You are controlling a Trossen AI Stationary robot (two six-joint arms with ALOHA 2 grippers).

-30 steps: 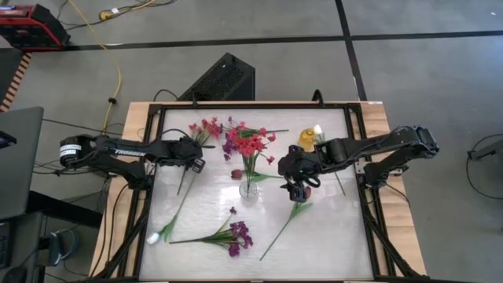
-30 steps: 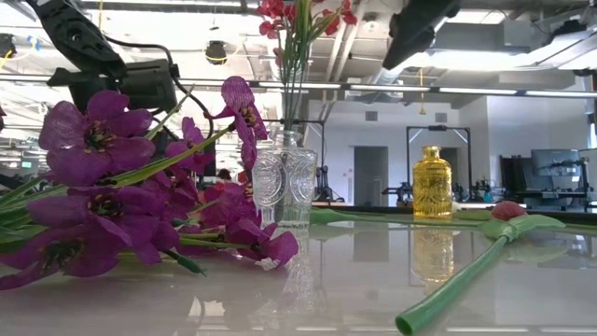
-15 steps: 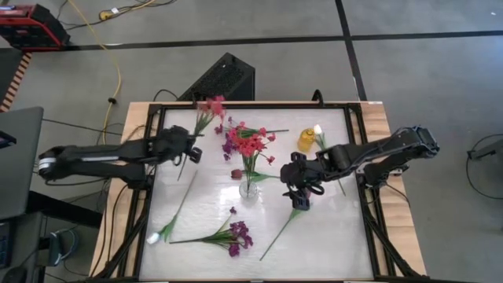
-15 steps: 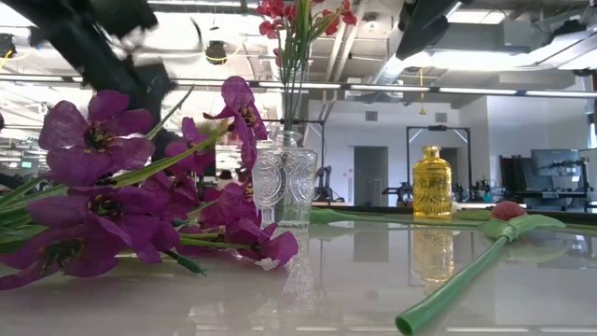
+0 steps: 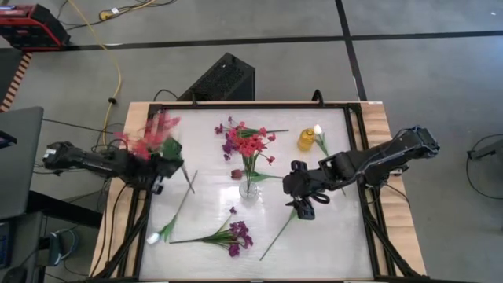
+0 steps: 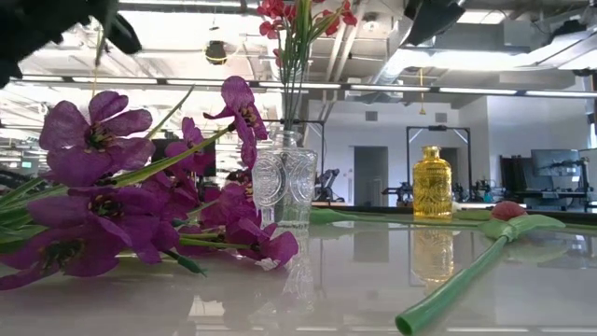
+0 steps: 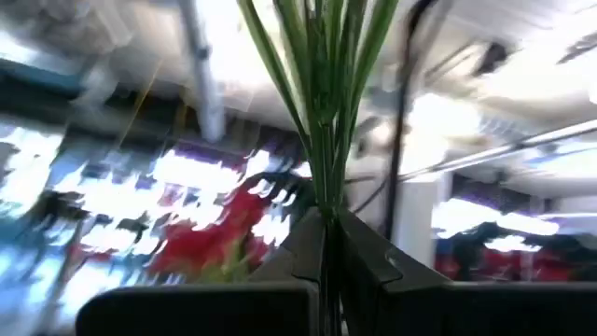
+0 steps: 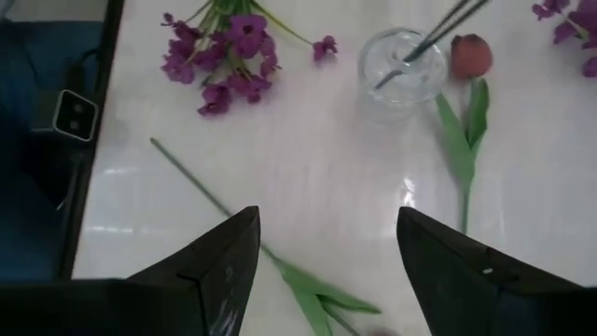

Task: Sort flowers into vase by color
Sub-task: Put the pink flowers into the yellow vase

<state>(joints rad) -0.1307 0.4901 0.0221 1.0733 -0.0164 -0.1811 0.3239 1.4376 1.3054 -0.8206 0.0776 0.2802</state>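
Note:
My left gripper (image 5: 163, 163) is at the table's left edge, shut on a red-pink flower stem; its blossoms (image 5: 149, 138) show blurred over that edge. My right gripper (image 8: 326, 280) is open above a tulip stem (image 8: 219, 210) that lies flat near the table's middle right (image 5: 279, 229). The fingers stand apart over the stem's leafy part and touch nothing. A clear glass vase (image 5: 250, 189) holds red-pink flowers (image 5: 250, 145). A yellow vase (image 5: 306, 140) stands behind my right arm. A purple cluster (image 5: 236, 234) and a whitish-bud stem (image 5: 168, 225) lie near the front. My left gripper pinches a bundle of thin green stalks (image 7: 326, 224) between its two fingers. The stalks run along the fingers and fan out beyond them. The stem is lifted, with its bare lower end (image 5: 189, 181) sticking out over the table's left part.
A maroon tulip bud (image 5: 236, 174) lies beside the glass vase. More purple blossoms (image 5: 228, 143) lie behind the vase. A black box (image 5: 220, 79) sits beyond the table's far edge. Bare table surface shows at the near right (image 5: 330, 244).
My left gripper has risen and swung toward the table's left edge, carrying the red-pink stem up off the table; the blossoms have gone from the far left part of the table to over its left edge. My right gripper has stayed open over the tulip stem.

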